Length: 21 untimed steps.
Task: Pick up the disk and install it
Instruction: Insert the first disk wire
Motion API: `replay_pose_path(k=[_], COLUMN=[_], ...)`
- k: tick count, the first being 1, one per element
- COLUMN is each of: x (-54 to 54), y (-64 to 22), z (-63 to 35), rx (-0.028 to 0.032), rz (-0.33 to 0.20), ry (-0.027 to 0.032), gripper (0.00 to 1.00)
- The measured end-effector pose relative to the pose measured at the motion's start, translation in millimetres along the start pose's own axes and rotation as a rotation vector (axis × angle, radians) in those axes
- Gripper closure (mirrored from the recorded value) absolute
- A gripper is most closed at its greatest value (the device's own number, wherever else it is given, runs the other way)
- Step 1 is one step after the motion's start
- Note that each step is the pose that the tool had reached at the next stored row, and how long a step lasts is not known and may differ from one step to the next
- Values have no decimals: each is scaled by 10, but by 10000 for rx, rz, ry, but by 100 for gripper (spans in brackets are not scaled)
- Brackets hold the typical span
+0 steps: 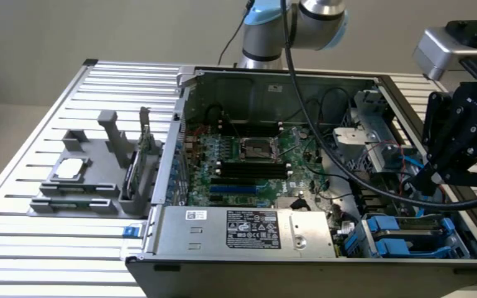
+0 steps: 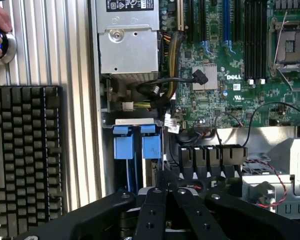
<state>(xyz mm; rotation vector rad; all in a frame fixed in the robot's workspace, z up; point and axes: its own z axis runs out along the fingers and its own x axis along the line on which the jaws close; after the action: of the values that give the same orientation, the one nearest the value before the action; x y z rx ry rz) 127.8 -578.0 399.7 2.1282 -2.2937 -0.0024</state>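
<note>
Nearest me, in the open computer case, the disk sits in its blue carrier in the near bay on the exterior view's right. Above it hangs the gripper, lettered ROBOTIQ, its claw pressed together and empty. Farther in, the motherboard reads DELL.

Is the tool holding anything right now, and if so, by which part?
Nothing that shows: the black tool is shut with nothing between its fingers, close to the blue plastic carriers seated in the drive bay.

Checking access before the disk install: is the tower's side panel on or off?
Off. The chassis lies open, with the motherboard and power supply exposed in both views.
</note>
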Motion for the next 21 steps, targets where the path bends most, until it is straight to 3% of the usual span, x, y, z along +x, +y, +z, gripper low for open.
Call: replay_pose_path(k=[21], x=[0], y=[0], z=[33], rx=[-31], rz=[3757], ry=[-36], gripper=[89])
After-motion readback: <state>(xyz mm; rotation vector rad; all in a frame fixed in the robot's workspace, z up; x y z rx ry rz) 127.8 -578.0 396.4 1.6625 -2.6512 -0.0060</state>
